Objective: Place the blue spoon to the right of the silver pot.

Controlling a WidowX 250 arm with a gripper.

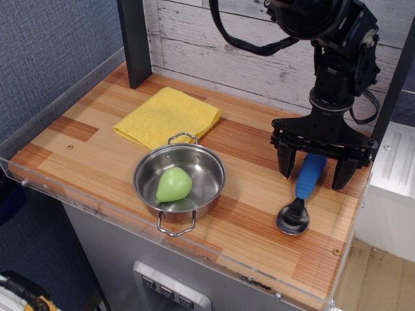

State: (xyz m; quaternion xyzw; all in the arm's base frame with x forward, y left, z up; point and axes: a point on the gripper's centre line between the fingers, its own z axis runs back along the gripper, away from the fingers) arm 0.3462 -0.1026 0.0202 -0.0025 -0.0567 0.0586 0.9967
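The blue spoon [305, 187] lies flat on the wooden table at the right, its blue handle pointing away and its round metal bowl [292, 218] toward the front edge. It is to the right of the silver pot [207, 170], which stands near the front centre with a green pear-shaped object [174, 184] inside. My gripper [314, 173] hangs just above the spoon's handle with its two fingers spread wide on either side. It is open and holds nothing.
A folded yellow cloth [167, 116] lies behind the pot. A dark post [134, 39] stands at the back left. A clear acrylic rim [194, 254] runs along the table's front edge. A white box [393, 178] stands off the table's right side.
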